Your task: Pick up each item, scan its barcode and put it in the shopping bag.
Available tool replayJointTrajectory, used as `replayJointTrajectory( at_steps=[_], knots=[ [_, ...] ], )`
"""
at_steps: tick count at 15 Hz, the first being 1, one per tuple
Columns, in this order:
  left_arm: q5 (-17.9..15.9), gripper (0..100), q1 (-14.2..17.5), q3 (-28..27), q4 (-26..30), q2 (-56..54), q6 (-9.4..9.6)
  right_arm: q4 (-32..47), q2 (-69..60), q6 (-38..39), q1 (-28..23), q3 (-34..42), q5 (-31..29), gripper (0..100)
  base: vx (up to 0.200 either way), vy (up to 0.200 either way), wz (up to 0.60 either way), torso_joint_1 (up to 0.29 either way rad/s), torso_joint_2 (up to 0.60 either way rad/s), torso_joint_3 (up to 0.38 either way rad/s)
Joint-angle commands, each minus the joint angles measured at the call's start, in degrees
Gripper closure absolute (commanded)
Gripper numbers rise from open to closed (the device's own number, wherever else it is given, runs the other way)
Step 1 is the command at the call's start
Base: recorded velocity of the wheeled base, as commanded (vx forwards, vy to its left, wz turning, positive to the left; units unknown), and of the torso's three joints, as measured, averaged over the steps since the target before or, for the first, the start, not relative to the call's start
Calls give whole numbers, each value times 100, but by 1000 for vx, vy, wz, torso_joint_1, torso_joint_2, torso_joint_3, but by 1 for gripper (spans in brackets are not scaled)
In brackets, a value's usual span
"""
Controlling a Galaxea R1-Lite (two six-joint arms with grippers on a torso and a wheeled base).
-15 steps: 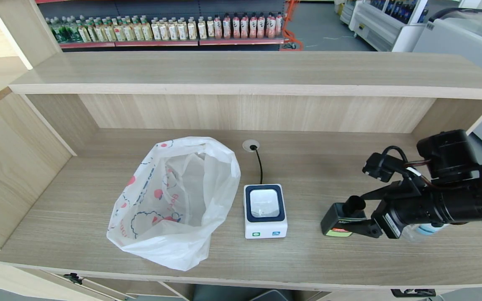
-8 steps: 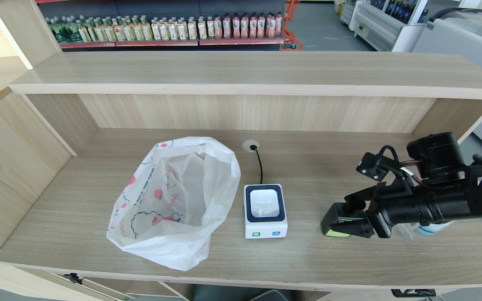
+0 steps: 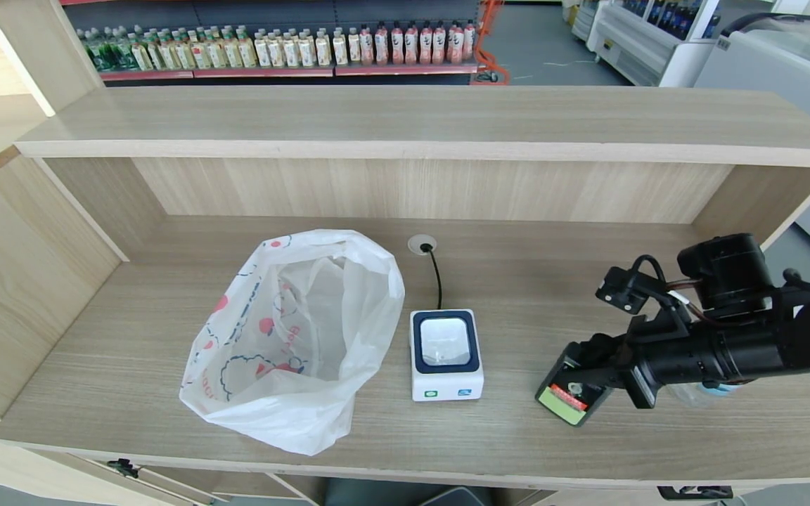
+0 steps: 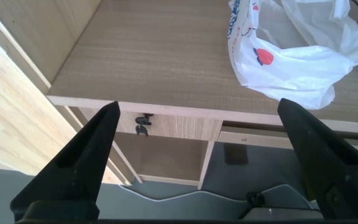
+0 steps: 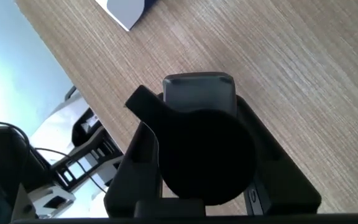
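Note:
A small black item (image 3: 569, 393) with a green and red label is held tilted just above the counter, right of the scanner, with my right gripper (image 3: 591, 362) shut on it. In the right wrist view the black item (image 5: 199, 93) shows a grey end between the dark fingers. The white scanner (image 3: 445, 353) with a dark-framed window sits mid-counter. To its left the white printed shopping bag (image 3: 292, 337) stands with its mouth open. My left gripper (image 4: 197, 168) hangs open below the counter's front edge, near the bag (image 4: 291, 43).
A clear bottle with a blue label (image 3: 697, 391) lies partly hidden behind my right arm. The scanner's cable (image 3: 436, 277) runs back to a grommet hole (image 3: 422, 244). A raised wooden ledge (image 3: 433, 119) and side walls enclose the counter.
My right gripper has tipped the black item so its labelled face now turns up toward the head camera. The wrist has dropped slightly toward the front. Bag and scanner are unmoved.

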Motion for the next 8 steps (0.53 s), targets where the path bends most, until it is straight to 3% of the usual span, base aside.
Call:
replayJointTrajectory(
  at_steps=[1,6,8],
  knots=[
    [2,0,4,0,1,-2,-1,-33,-105,-1,-102,129,-3,100,0,0,0,0,0,0],
    [-7,0,4,0,1,-2,-1,2,-729,78,-568,384,41,100,0,0,0,0,0,0],
    [2,0,4,0,1,-2,-1,-6,-1028,236,-620,348,454,100,0,0,0,0,0,0]
  ],
)
